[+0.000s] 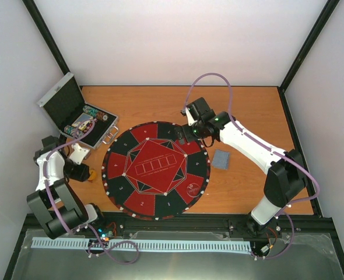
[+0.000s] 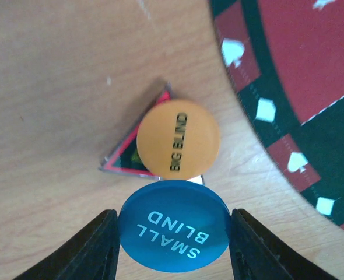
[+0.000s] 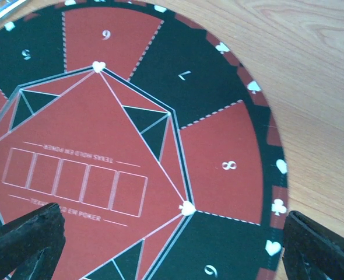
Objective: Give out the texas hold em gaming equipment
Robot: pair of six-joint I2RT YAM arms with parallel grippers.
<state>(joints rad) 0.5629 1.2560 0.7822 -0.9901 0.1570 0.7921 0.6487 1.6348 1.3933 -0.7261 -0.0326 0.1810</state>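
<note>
Chip (image 2: 173, 227), round glossy blue, pinched edgewise between left fingers (image 2: 93, 251); right fingers (image 3: 26, 236) gape wide.

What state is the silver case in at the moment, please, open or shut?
Open. The silver case has its lid tilted back, baring the black lining and the contents.

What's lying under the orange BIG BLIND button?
A dark, red-edged triangular marker on the table; the orange button hides most of it, so its face cannot be read.
</note>
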